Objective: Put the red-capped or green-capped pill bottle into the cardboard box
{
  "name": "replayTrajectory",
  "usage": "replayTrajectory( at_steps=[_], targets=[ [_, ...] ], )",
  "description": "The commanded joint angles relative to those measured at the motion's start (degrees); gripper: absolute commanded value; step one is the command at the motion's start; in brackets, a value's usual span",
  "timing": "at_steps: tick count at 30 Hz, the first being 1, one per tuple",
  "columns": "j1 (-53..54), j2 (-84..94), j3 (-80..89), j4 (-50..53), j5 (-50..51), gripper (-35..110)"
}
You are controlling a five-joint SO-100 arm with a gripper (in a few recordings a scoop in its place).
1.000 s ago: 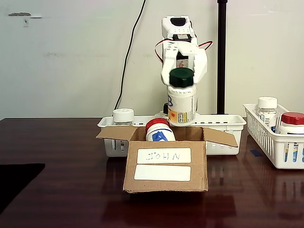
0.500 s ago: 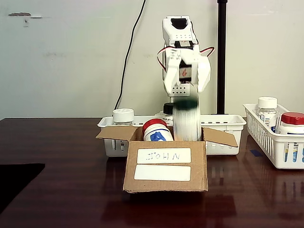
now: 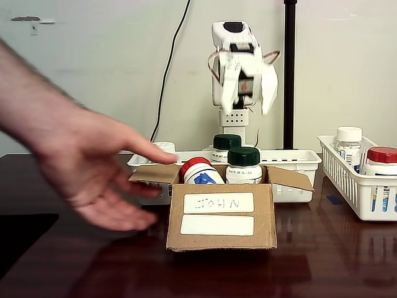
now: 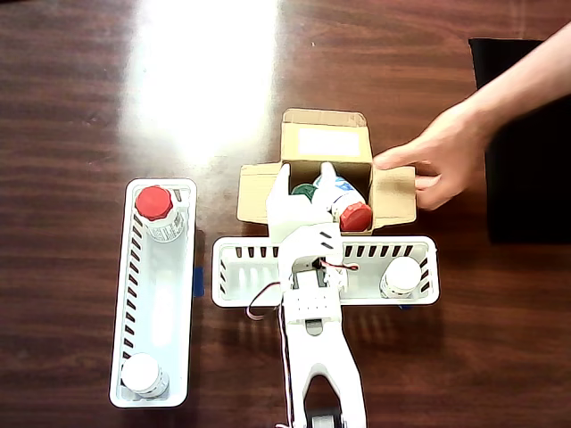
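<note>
**Hand at the box, gripper above it**

The cardboard box [image 4: 326, 143] holds a red-capped bottle [image 4: 355, 215] and a green-capped bottle [image 4: 304, 191]. The white gripper [image 4: 303, 185] is spread open over them. A person's hand [image 4: 443, 161] touches the box's side flap.

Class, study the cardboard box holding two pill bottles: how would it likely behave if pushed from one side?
The cardboard box would probably slide, not tip: it sits squat and flat on the glossy table. Its open flaps look thin and would likely bend first. The red-capped bottle leans inside, so it may shift; the green-capped bottle stands upright.
</note>
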Motion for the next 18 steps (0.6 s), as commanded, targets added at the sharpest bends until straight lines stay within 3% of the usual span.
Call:
replayTrajectory(
  at_steps=[1,7,18],
  targets=[
    [0.62,15.38,0.0,11.07,1.14,-5],
    [0.97,26.54,5.98,20.21,2.72,4],
    [-1.14,47.81,23.82,29.36,4.66,1]
  ],
)
